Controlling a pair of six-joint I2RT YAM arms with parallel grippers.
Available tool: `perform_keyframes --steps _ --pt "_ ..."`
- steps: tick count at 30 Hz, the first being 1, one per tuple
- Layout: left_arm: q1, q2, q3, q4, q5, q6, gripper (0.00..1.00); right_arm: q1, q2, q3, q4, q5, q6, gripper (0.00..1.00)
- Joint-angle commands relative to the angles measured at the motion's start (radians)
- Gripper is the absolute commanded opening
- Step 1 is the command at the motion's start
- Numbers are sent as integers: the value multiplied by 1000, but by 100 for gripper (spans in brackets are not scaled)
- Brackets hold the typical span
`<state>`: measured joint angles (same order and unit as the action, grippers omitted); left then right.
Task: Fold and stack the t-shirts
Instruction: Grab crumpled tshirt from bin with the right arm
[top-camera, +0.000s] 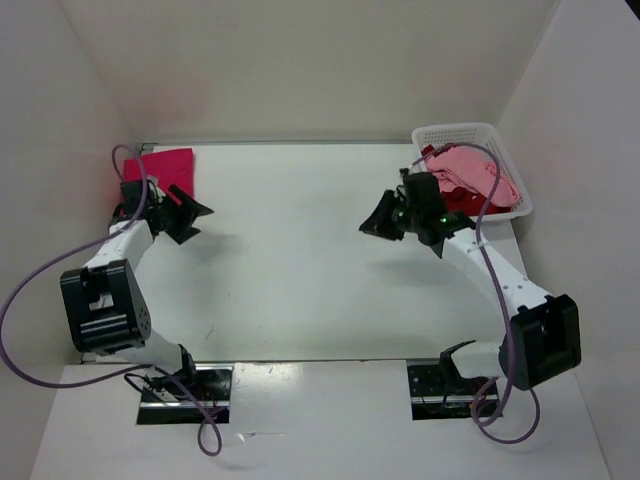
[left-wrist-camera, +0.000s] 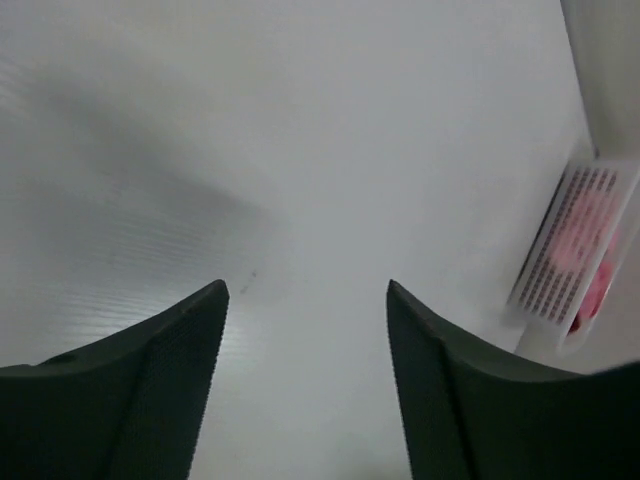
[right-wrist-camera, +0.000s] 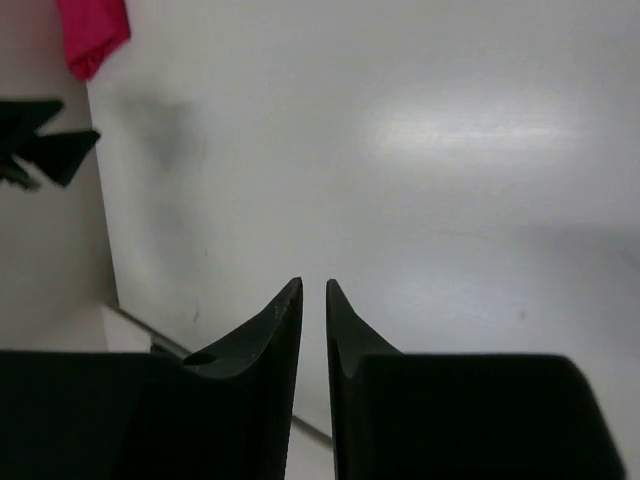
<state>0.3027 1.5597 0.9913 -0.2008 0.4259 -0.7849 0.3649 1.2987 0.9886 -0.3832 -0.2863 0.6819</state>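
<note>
A: Left side?
B: Left gripper (top-camera: 195, 220) has its jaws wide apart and empty over the worktop (top-camera: 300, 260). It's just beside the magenta t-shirt (top-camera: 168, 165), which lies flat in the far-left corner.
A: Right?
B: Right gripper (top-camera: 372, 222) has its jaws nearly together, with a thin gap and nothing held. It's near the white basket (top-camera: 455, 131) in the far-right corner.
A: Other shirts?
B: Light pink t-shirt (top-camera: 470, 165) is heaped in the basket, with the dark red t-shirt (top-camera: 503, 192) showing at its front and left side.
</note>
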Motion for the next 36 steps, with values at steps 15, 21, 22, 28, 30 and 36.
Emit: perform_keyframes --steps 15,21,22,28,30,36 --pt "-704 -211 -134 43 42 4 56 -492 528 615 -22 423 -238 61" --pt "-761 -222 -115 34 33 27 60 -501 700 755 -16 423 -239 67" --pt "-761 -208 -124 34 43 27 62 -501 709 756 -7 423 -239 68" --pt "-761 -156 -126 53 43 27 62 -501 870 915 -114 348 -248 71" --pt "-761 -121 -103 54 43 27 62 -492 870 904 -90 337 -239 70" --pt "-761 -96 -80 44 43 27 62 -483 901 961 -111 285 -219 54"
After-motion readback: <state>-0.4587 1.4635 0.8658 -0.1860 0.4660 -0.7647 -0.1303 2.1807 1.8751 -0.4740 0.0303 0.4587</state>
